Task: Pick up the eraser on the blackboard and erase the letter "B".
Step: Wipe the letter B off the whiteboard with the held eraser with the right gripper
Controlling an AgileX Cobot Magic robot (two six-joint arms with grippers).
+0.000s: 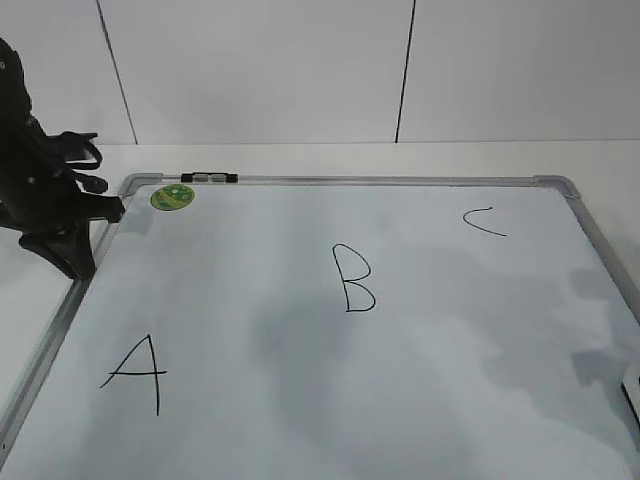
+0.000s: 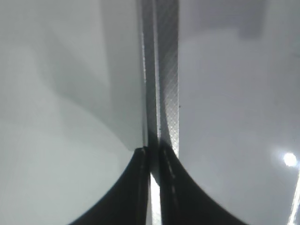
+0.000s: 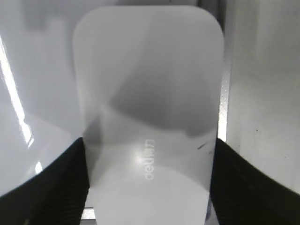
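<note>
The right gripper [image 3: 147, 187] has its two dark fingers [image 3: 51, 183] on either side of the eraser [image 3: 147, 93]; they look to be touching its long edges, so I judge it clasped, though how firm the grip is cannot be told. The eraser lies over the blackboard's grey frame [image 3: 225, 93], at the board's right edge.

The left gripper [image 2: 151, 187] is pressed closed, its tips meeting just above the frame on the left side.

Risks, as a judgement: the smooth plastic sides could slip between the pads during the lift, and a wide sweep could smear the neighbouring letters, though "A" [image 1: 135, 375] and "C" [image 1: 483, 221] lie well apart from the letter "B" [image 1: 353, 278].

Only the exterior view shows the letters, the green sticker [image 1: 172, 196] and the clip [image 1: 209, 178]; there the eraser is barely visible at the right border. Only the right wrist view shows the grasp.
</note>
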